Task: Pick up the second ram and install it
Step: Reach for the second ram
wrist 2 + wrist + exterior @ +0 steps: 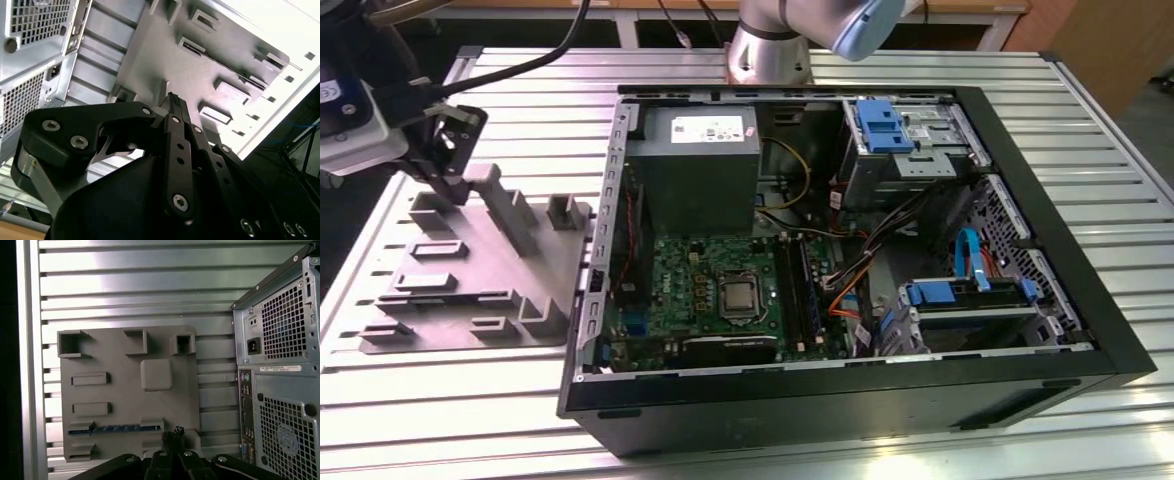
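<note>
Over the grey moulded tray (467,300), tool (172,432) tips together; first wrist view shows flat blue-green second ram (115,429) lying in it.

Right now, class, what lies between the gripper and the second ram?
In the first wrist view, only bare grey tray: the gripper hangs beside one end of the second ram, which lies in a tray slot.

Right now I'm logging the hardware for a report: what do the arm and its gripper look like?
The arm is a silver-grey metal tube with a light blue joint cap. A black cable runs toward the wrist. The gripper is matte black, built of flat linked bars held by silver screws.
</note>
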Controlling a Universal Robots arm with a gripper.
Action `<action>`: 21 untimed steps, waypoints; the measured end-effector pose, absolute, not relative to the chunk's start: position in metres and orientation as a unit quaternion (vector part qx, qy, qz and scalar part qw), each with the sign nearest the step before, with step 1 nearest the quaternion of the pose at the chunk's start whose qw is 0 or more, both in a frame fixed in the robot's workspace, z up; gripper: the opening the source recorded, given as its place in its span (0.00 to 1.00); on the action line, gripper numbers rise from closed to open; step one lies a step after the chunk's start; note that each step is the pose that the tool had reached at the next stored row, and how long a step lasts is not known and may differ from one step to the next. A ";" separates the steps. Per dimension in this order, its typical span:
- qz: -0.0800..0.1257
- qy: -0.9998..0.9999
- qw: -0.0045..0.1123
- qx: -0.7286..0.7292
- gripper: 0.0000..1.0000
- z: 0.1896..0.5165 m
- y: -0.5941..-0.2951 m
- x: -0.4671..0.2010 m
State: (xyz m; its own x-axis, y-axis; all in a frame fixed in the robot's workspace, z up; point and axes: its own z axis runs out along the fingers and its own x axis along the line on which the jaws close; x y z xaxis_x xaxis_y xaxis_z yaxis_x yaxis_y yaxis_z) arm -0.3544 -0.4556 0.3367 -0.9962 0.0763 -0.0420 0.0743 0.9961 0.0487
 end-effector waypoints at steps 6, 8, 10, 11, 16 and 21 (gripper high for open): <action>0.024 0.999 0.022 0.038 0.10 0.333 -0.458 -0.361; 0.024 0.999 0.022 0.038 0.10 0.332 -0.458 -0.363; 0.024 0.999 0.022 0.038 0.10 0.331 -0.459 -0.366; 0.024 0.999 0.022 0.038 0.10 0.330 -0.459 -0.368; 0.024 0.999 0.022 0.038 0.10 0.325 -0.460 -0.376; 0.024 0.999 0.022 0.038 0.10 0.320 -0.461 -0.380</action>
